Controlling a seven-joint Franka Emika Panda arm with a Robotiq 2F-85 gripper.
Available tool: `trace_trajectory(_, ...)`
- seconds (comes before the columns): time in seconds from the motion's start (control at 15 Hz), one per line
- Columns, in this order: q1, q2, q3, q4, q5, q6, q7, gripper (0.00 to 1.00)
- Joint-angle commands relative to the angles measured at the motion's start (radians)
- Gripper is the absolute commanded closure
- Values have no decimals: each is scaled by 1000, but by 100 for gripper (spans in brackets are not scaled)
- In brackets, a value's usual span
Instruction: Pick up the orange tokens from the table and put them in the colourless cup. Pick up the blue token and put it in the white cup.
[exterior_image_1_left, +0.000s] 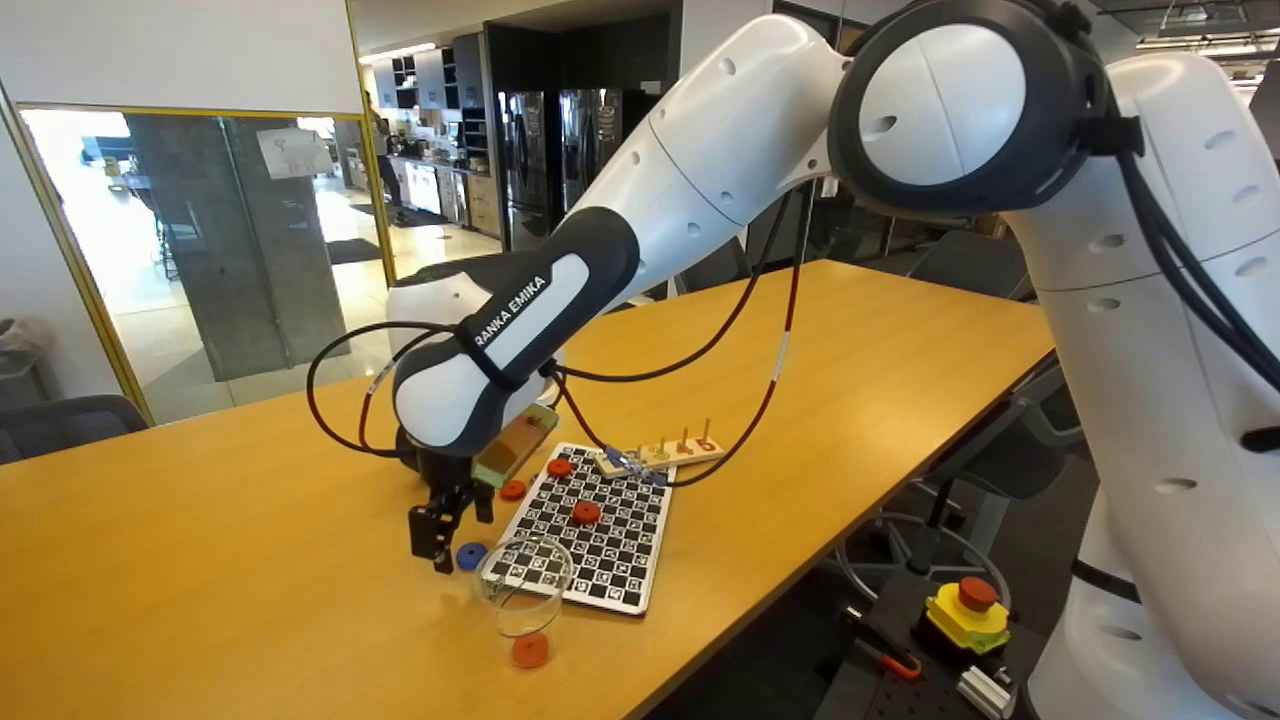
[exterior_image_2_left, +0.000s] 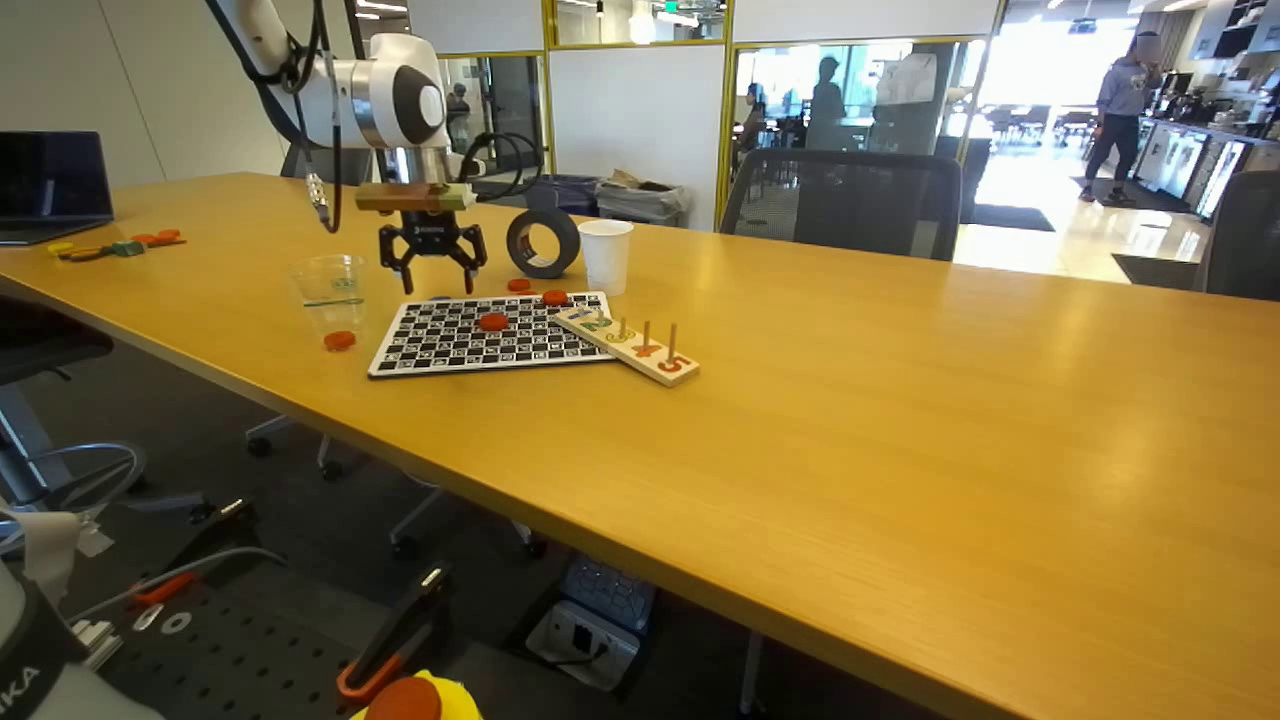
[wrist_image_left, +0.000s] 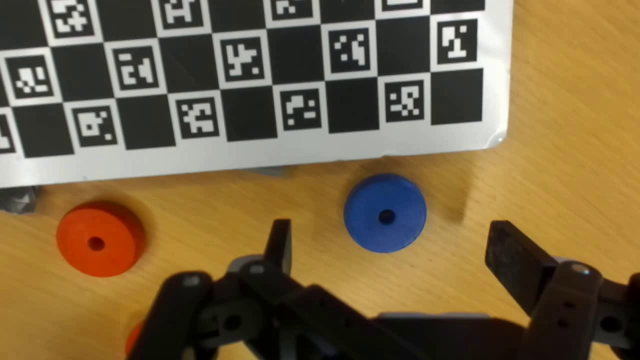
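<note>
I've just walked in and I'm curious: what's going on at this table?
A robot arm hovers with its fingers open and empty; in the wrist view the blue token lies between them, on the table below, apparently its next pick. One orange token shows at the bottom of the colourless cup, while other orange tokens lie on the checkered board and beside it. The white cup stands next to the black tape roll.

Tokens (exterior_image_2_left: 493, 322) on board (exterior_image_2_left: 430, 350), another token (exterior_image_2_left: 340, 341) seemingly in cup (exterior_image_2_left: 332, 312)
</note>
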Motion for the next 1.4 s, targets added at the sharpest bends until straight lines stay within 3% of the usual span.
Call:
trace_trajectory(0.0, 0, 2, -2, -1, 24, 11, 7, 0)
trace_trajectory(0.4, -10, 18, 4, 5, 47, 11, -6, 0)
trace_trajectory(0.47, -9, 20, 2, 3, 47, 19, -3, 19)
trace_trajectory(1.0, -13, 14, -6, 7, 45, 18, 4, 80)
trace_trajectory(1.33, -14, -5, -24, 46, 27, -16, 4, 79)
